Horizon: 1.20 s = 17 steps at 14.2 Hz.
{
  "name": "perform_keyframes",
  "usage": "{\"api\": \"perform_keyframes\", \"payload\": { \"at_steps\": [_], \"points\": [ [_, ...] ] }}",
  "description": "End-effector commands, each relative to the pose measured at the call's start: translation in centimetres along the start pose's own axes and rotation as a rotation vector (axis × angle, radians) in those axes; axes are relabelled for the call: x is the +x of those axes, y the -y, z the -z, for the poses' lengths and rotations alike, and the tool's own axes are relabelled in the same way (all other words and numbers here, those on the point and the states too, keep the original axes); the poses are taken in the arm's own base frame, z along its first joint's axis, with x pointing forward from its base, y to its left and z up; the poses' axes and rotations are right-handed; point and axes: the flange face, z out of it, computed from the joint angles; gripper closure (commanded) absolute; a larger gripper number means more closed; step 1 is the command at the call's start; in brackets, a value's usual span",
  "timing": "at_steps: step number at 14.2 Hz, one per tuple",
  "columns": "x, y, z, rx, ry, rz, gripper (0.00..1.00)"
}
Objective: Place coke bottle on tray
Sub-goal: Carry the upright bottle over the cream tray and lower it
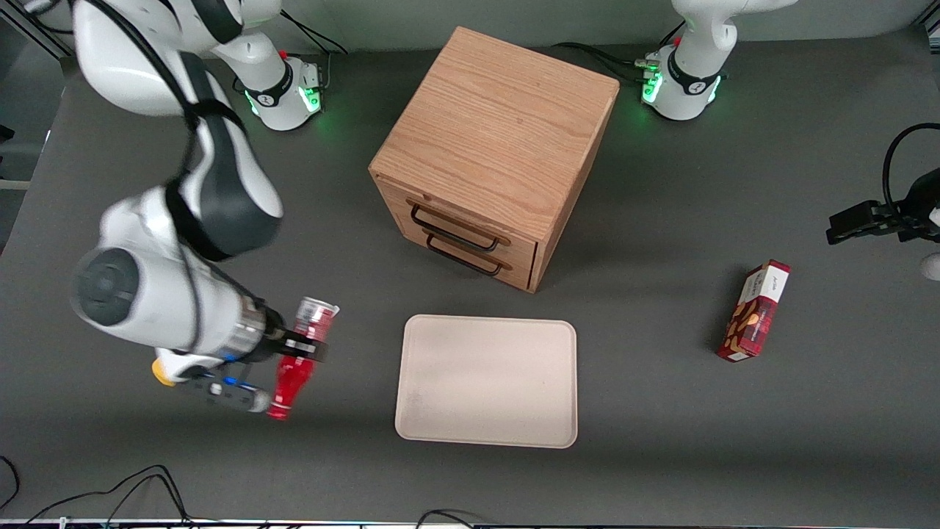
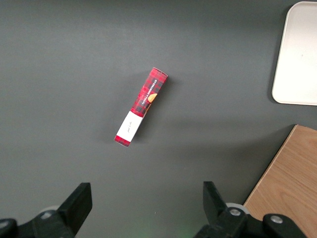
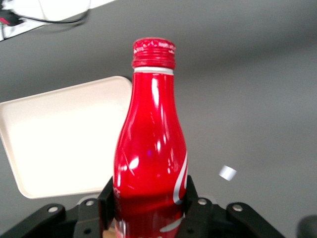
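The end effector is clamped around the body of the coke bottle, one finger pressed to each side of the red body in the right wrist view. In the front view the bottle lies tipped over in the grip, its silvery base band pointing away from the front camera and its red cap toward it; it is lifted clear of the dark tabletop. It is held beside the tray, toward the working arm's end, not touching it. The tray lies flat in front of the wooden drawer cabinet, nearer the front camera than it. A red snack box lies well apart from the tray, toward the parked arm's end of the tabletop.
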Motion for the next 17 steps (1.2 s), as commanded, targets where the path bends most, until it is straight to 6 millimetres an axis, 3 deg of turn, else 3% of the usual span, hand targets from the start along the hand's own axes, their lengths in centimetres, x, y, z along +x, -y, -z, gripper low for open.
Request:
{"api": "perform_keyframes", "payload": {
  "at_steps": [1,3,7,9,13,17],
  "points": [
    [0.1,3.8,-5.8,0.061,-0.019,0.038,1.0],
    [-1.1,6.1,-10.1,0.066,-0.023,0.115,1.0],
    [-1.6,7.1,-15.4,0.074,-0.039,0.207,1.0],
    [-1.8,6.7,-17.8,0.056,-0.016,0.237,1.0],
    [-2.3,5.8,-21.0,0.021,0.023,0.237,1.0],
    [-2.2,5.5,-22.8,0.038,-0.016,0.222,1.0]
  ]
}}
